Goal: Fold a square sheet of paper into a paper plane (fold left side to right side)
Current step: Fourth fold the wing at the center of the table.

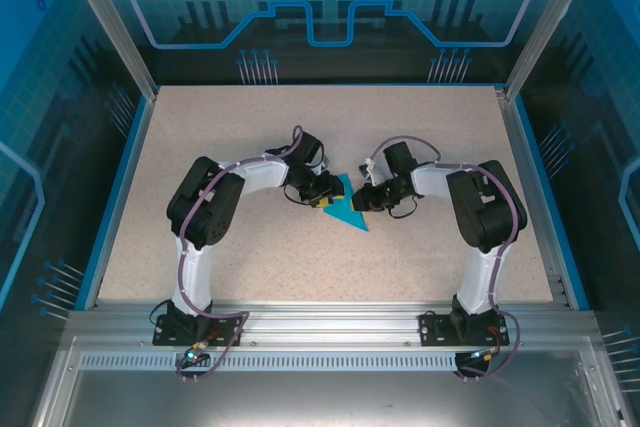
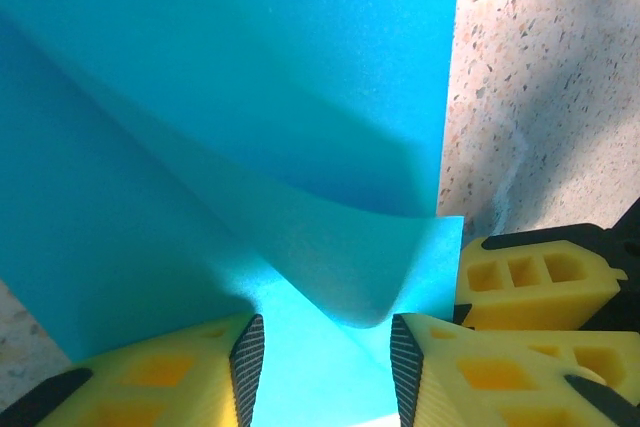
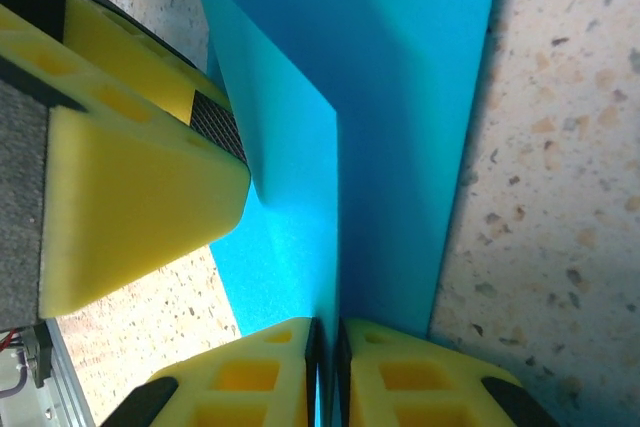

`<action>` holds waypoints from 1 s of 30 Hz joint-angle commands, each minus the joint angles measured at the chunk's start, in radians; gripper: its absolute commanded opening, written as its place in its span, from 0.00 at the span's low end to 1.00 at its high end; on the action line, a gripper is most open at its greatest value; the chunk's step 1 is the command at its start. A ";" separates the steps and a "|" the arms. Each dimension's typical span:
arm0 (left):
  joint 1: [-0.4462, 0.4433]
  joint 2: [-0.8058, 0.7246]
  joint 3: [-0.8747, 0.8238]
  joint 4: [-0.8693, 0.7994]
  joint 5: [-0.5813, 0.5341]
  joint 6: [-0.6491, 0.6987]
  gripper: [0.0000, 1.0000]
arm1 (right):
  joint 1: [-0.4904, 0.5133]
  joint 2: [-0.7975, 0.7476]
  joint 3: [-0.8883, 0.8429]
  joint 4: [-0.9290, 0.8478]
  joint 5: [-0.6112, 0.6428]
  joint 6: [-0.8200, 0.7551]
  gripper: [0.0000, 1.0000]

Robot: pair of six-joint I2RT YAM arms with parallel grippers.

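Observation:
The square sheet of paper (image 1: 350,215) is teal-blue and lies part-folded at the table's middle, between both grippers. My right gripper (image 1: 364,197) is shut on it. In the right wrist view its jaws (image 3: 328,332) pinch a raised flap of the paper (image 3: 400,97) that stands on edge. My left gripper (image 1: 326,199) is open. In the left wrist view the paper (image 2: 250,97) lies between its spread fingertips (image 2: 325,337), and one layer curls up in front of them. The right gripper's yellow fingers (image 2: 530,277) sit close at the right. A left finger (image 3: 130,197) touches the paper's left side.
The beige speckled table (image 1: 250,257) is ringed by a darker blue border strip (image 1: 115,197). An aluminium rail (image 1: 320,322) carries both arm bases at the near edge. Metal posts (image 1: 110,17) and blue panels enclose the sides and back.

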 commanded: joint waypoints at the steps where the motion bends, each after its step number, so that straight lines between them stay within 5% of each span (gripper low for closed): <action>1: -0.005 0.041 0.011 -0.047 -0.026 0.009 0.43 | -0.019 0.029 0.022 -0.029 -0.008 -0.002 0.16; 21: -0.005 -0.097 0.031 -0.091 -0.023 0.048 0.35 | -0.042 0.075 0.022 -0.109 0.039 0.036 0.16; 30: -0.029 -0.014 0.126 -0.087 0.043 0.054 0.32 | -0.044 0.081 0.022 -0.110 0.042 0.035 0.16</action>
